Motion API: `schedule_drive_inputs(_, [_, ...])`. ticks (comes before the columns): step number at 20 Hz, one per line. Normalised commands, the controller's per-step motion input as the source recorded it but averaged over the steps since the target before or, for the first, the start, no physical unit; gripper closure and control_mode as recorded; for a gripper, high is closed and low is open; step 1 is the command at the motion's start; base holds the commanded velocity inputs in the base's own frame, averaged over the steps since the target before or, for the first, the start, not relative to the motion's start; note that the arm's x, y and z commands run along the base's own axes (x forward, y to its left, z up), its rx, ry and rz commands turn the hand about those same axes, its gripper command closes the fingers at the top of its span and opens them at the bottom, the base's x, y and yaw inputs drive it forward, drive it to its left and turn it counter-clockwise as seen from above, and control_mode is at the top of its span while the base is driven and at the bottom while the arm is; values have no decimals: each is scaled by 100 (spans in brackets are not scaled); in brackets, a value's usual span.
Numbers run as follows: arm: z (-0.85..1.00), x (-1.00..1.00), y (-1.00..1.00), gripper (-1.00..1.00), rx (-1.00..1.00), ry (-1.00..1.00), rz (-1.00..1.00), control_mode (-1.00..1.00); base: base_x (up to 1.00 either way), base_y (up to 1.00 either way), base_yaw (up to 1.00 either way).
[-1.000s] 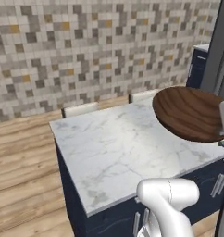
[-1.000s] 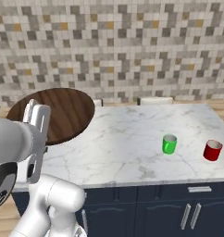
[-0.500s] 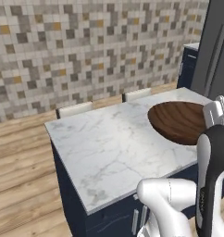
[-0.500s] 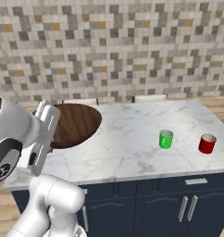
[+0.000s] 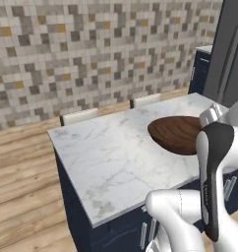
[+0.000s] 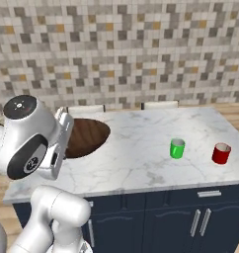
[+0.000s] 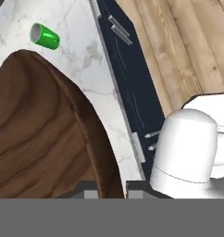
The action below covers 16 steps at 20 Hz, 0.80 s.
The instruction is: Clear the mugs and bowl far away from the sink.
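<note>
My gripper (image 7: 109,187) is shut on the rim of the dark brown wooden bowl (image 7: 40,134). It holds the bowl (image 6: 87,136) tilted, low over the left end of the marble counter. From the left base view the bowl (image 5: 176,134) hangs over the counter's right part, behind my white hand. The green mug (image 6: 177,148) and the red mug (image 6: 221,153) stand upright near the counter's right end, apart from each other. The green mug (image 7: 45,36) also lies beyond the bowl's edge in the hand view. The sink is out of view.
The marble island counter (image 5: 111,162) sits on dark blue cabinets (image 6: 156,217) with bar handles. Two chair backs (image 5: 79,116) (image 6: 160,104) stand at its far edge. A tiled wall is behind, wood floor around, and a tall dark appliance (image 5: 231,49) at the far right.
Both base views have shifted with the base. The bowl, still in my grip, has come down from high in the air to just above the counter.
</note>
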Motion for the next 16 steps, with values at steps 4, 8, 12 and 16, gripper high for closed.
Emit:
schedule_drive_inputs(4, [-41, 73, 0, 100, 0, 0, 13, -100, 0, 0, 0])
schedule_drive_inputs(8, [-30, 84, 0, 100, -9, -6, 7, -100, 0, 0, 0])
schedule_drive_inputs(12, [-21, 100, 0, 100, 0, 2, 0, -100, 0, 0, 0])
schedule_drive_inputs(16, [-18, 100, 0, 100, 0, 2, 0, -100, 0, 0, 0])
